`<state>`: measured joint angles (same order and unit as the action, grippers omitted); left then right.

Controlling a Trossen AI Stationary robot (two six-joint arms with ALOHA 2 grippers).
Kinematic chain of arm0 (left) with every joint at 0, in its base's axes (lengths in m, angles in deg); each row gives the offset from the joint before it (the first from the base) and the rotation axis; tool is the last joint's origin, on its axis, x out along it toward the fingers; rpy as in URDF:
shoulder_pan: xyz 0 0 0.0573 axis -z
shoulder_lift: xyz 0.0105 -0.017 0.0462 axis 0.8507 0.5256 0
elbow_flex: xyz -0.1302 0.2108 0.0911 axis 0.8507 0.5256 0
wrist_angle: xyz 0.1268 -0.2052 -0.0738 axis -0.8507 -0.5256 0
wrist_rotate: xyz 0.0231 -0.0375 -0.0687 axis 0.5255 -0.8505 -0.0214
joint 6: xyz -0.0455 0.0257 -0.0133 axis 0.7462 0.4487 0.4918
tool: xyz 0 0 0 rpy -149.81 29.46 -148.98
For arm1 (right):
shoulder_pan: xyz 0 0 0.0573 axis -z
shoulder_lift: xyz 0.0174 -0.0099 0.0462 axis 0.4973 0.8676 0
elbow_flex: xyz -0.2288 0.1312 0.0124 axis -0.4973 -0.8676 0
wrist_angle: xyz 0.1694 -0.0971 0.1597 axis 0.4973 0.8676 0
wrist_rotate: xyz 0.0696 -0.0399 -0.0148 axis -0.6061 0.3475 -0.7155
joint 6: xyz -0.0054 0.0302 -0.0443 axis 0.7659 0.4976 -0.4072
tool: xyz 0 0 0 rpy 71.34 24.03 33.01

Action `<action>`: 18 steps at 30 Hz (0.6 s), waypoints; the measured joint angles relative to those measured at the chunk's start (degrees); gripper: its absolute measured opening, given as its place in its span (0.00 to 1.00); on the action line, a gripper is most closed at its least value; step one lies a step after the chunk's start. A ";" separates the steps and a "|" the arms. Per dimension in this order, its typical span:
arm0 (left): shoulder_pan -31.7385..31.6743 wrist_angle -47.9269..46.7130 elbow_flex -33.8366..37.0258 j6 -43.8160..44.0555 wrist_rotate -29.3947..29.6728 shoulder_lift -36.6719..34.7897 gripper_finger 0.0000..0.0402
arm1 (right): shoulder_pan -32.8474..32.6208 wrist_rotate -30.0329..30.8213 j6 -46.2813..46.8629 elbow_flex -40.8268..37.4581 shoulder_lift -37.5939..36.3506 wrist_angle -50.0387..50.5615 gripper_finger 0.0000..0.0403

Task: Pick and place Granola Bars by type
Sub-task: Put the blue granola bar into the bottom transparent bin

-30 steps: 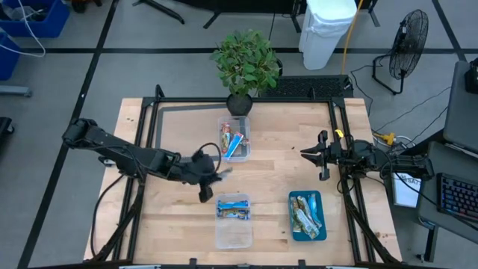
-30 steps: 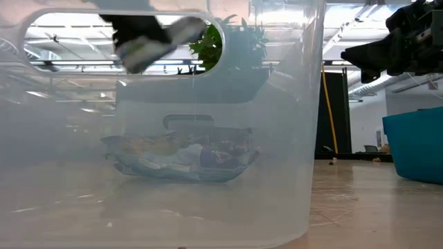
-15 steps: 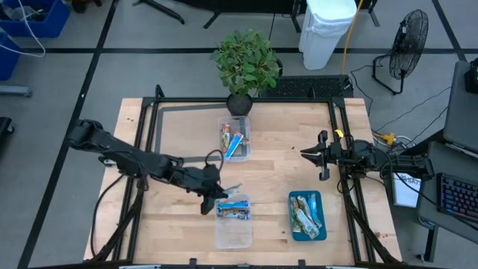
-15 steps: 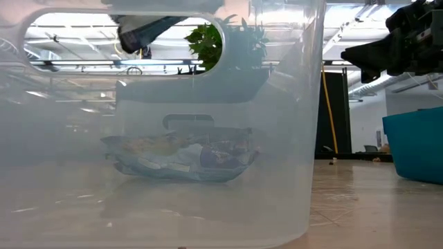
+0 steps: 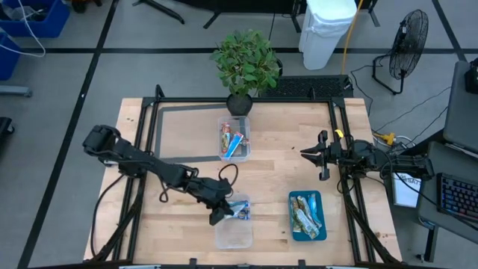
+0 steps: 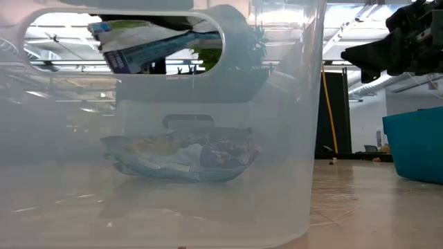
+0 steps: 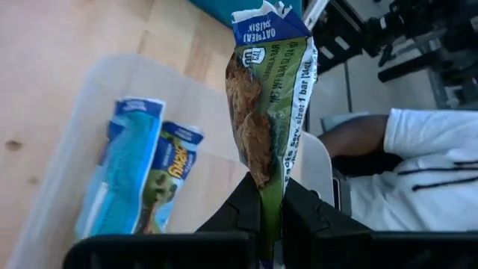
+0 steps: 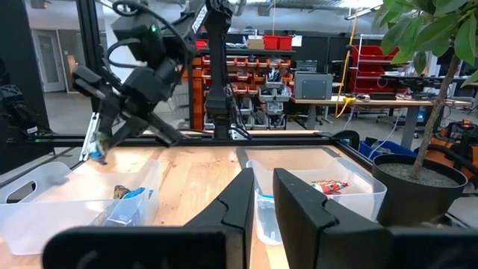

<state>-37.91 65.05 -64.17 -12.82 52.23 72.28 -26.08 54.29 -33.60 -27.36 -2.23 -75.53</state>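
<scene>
1. Your left end effector is pinching a green-wrapped granola bar by one end only. In the left wrist view the fingers clamp the lower tip of the wrapper, so the bar can swing or slip out if you move abruptly.
2. In the high view the left end effector sits in the lower centre of the frame, at the left edge of the near clear tub. Release too early and the bar could catch the rim and land on the table instead.
3. That tub already holds blue-white bars. The held bar's wrapper is green with a blue band at its far end, so judge whether it really belongs there; a wrong drop spoils the sorting.
4. The wrapper is shiny and thin, with brown oat artwork or contents showing along one side. Expect it to crumple and slide easily.
5. Other bars lie in the far clear tub at upper centre and in the teal tray at lower right.
6. Your right end effector waits at right of centre, well apart from the tubs, fingers nearly pressed together and holding nothing.
</scene>
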 joint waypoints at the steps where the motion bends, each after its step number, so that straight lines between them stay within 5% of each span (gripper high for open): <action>1: -0.03 0.60 0.00 -0.01 -0.77 0.59 0.06 | 0.00 0.00 -0.01 0.00 0.00 0.01 0.11; 18: -0.72 -0.08 0.00 2.39 -6.67 5.87 0.09 | 0.01 -0.01 -0.01 0.01 0.00 -0.02 0.11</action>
<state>-38.62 64.97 -64.17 -10.43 45.56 78.15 -26.06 54.28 -33.60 -27.36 -2.23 -75.55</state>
